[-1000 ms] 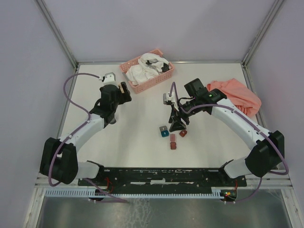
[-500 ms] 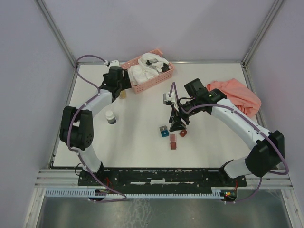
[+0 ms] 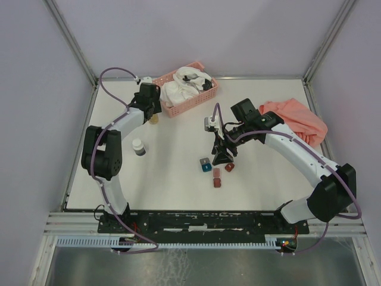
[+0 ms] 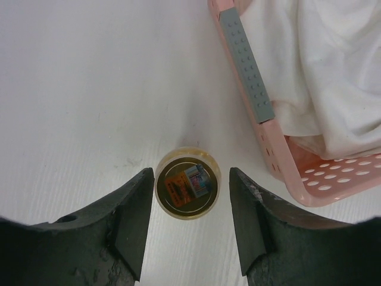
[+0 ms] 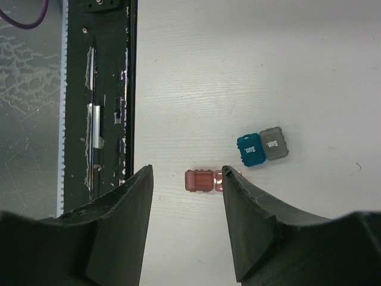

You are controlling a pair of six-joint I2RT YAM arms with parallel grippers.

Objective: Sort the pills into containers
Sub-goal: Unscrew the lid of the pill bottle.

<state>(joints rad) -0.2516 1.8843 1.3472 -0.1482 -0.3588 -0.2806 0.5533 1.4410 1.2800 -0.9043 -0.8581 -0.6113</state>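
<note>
Black metal of the base rail (image 5: 101,89) lies nearest, beyond 1 finger of the right gripper (image 5: 186,168). That gripper hangs above the white table (image 3: 172,173) with its jaws parted and nothing between them. Below the gap sits 1 dark red container (image 5: 198,180), with a paler piece touching it and running under the other finger. Past that finger's tip, the teal container (image 5: 250,149) and the grey container (image 5: 274,143) touch each other, both marked "Sun." on top. From above, a 2nd dark red container (image 3: 229,167) shows close by the gripper, apart from the other 3.

Well off toward the left arm, a white-capped bottle (image 3: 139,147) stands alone, nearer the bases than the left gripper (image 4: 190,171). That gripper's jaws are unclenched and stand either side of the pill jar (image 4: 187,190). The jar is nearly against 1 finger, and a sliver of table shows before the other. It glows golden amber, but single pills cannot be made out. Just beyond that 2nd finger is the pink basket (image 4: 286,167), with a grey strip (image 4: 250,71) on its rim and white cloth (image 4: 321,71) inside.
</note>
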